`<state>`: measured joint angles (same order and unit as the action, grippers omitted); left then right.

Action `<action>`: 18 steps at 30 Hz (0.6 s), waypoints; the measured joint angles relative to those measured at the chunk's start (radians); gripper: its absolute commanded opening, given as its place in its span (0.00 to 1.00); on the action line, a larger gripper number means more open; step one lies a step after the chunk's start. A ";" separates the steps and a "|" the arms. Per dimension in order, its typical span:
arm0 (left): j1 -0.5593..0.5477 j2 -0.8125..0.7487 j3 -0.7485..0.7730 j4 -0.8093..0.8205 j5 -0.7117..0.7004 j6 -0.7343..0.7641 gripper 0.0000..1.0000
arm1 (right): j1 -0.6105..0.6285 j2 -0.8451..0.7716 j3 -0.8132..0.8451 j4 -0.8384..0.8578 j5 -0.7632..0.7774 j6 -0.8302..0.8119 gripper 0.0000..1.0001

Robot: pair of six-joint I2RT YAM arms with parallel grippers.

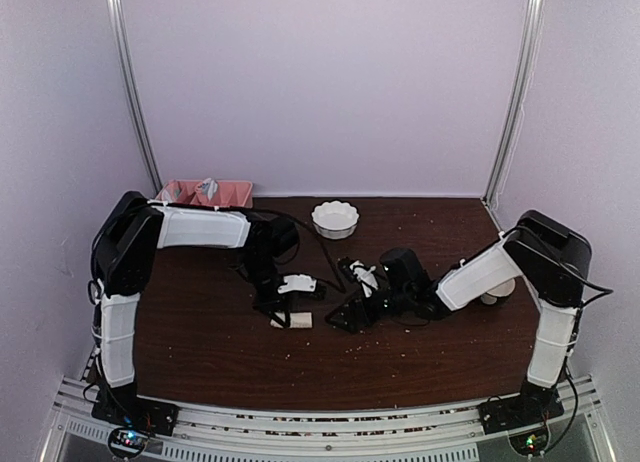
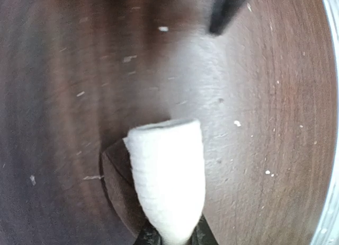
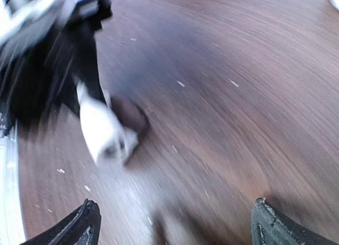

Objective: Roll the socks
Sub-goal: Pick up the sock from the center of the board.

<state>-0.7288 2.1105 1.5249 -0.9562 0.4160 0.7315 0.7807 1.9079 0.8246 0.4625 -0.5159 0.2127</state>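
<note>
Presently, jaws first. Left gripper [image 1: 284, 308] points down at the dark brown wooden table [image 1: 200, 332], a little left of the middle and nearer the front edge than the back. Its jaws stand narrow, pinched on one end of a cream-white ribbed fabric sock roll [image 2: 169, 176]. The free end of the roll sticks out blunt and open-mouthed. A dark brown area lies tight against the roll's side, touching it. Cannot tell whether that is a patch, a second sock or just shadow. Cannot tell whether the roll's free end rests on the wood or hangs just above it.

Right gripper [image 3: 175, 216] is low over the table, just to the right of the left gripper and facing it. Jaws wide, the two black fingertips [image 3: 85, 224] far apart, with bare wood between them; it grips nothing and touches nothing. The right wrist view is smeared.

Containers. White scalloped bowl [image 1: 335, 219] sits near the middle of the back edge, well apart from both grippers; its inside reads plain white. Pink tray [image 1: 235, 194] sits at the back left corner and holds a small pale item [image 1: 208, 185], too small to identify.

Pale specks are scattered over the wood.
</note>
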 measured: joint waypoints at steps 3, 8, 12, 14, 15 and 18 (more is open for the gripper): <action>0.051 0.031 0.054 -0.064 0.080 -0.019 0.01 | 0.016 -0.064 -0.089 0.025 0.097 -0.012 1.00; 0.096 0.061 0.172 -0.198 0.229 -0.030 0.01 | 0.056 -0.189 -0.182 -0.037 0.348 -0.035 1.00; 0.111 0.105 0.309 -0.332 0.368 -0.019 0.01 | 0.039 -0.307 -0.223 -0.040 0.480 0.013 1.00; 0.115 0.127 0.353 -0.378 0.422 -0.007 0.01 | -0.035 -0.315 -0.235 0.026 0.426 0.079 1.00; 0.115 0.136 0.364 -0.402 0.445 -0.002 0.01 | -0.076 -0.304 -0.238 0.063 0.375 0.107 1.00; 0.117 0.144 0.366 -0.454 0.483 0.008 0.02 | -0.148 -0.286 -0.288 0.169 0.300 0.140 1.00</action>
<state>-0.6121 2.2543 1.8908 -1.4097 0.8993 0.7391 0.6331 1.6222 0.5369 0.6319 -0.2161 0.3527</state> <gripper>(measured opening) 0.115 0.996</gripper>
